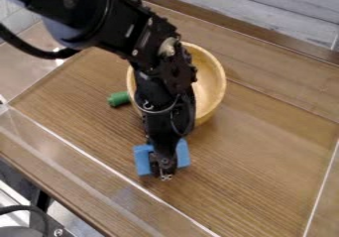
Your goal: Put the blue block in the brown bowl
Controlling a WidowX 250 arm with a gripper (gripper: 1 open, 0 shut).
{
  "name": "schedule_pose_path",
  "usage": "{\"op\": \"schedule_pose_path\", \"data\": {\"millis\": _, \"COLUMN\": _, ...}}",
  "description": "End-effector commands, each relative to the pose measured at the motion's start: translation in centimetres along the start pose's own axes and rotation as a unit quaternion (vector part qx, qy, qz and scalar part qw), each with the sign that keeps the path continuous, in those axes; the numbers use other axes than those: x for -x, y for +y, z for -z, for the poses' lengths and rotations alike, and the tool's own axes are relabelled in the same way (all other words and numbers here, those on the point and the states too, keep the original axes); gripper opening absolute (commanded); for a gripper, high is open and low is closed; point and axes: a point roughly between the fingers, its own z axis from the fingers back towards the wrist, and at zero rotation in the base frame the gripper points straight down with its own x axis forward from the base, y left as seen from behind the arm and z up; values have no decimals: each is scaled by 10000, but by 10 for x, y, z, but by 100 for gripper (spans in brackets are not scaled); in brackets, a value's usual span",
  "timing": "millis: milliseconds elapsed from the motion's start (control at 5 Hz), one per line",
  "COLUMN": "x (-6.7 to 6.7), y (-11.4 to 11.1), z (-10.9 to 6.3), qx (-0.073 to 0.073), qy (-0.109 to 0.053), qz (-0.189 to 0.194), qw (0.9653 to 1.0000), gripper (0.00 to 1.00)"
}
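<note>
Blue block point(142, 162) and gripper point(163, 168) meet near the front edge of the counter point(252, 181), the fingers coming down over the middle of the block so that blue shows to either side of them. The jaws look partly apart, with the block at their tips; whether they grip it or merely straddle it, I cannot tell. It appears to be on the counter, though its underside is hard to make out.

Just behind the gripper and arm point(113, 28) is the brown bowl point(212, 82), partly hidden by them, its opening facing up. Beside the bowl, on the other side of the arm, lies a small green piece point(118, 99), which plays no part in the job.

As for progress, the reach to the block looks done, and the block is outside the bowl. Left to do, I judge: secure the grip, lift, carry it back over the rim and release.
</note>
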Motion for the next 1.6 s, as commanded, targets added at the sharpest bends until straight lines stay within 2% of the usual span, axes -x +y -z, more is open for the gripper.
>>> {"op": "schedule_pose_path", "data": {"millis": 0, "x": 1, "y": 1, "z": 5, "qx": 33, "qy": 21, "qz": -59, "qw": 10000, "gripper": 0}}
{"op": "schedule_pose_path", "data": {"millis": 1400, "x": -3, "y": 9, "z": 5, "qx": -1, "qy": -22, "qz": -243, "qw": 9997, "gripper": 0}}
